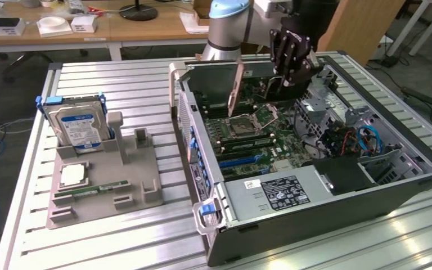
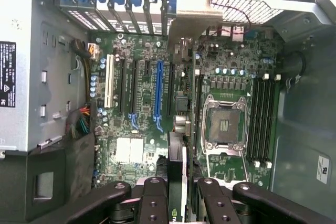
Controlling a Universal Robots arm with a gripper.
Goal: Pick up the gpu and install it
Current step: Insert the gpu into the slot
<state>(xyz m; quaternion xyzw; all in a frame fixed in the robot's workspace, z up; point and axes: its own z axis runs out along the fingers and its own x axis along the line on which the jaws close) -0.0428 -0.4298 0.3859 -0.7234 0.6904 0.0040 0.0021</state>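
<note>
One gpu, one hard drive, one memory stick, one processor, one open computer case.

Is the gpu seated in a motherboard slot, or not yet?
Not yet, it seems. The gripper holds the gpu on edge above the motherboard, and the blue slot is empty.

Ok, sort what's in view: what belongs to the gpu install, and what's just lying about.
In the job: gpu, held in the gripper; open computer case; motherboard.
Lying about: hard drive, memory stick, processor chip, grey holder under them.
</note>
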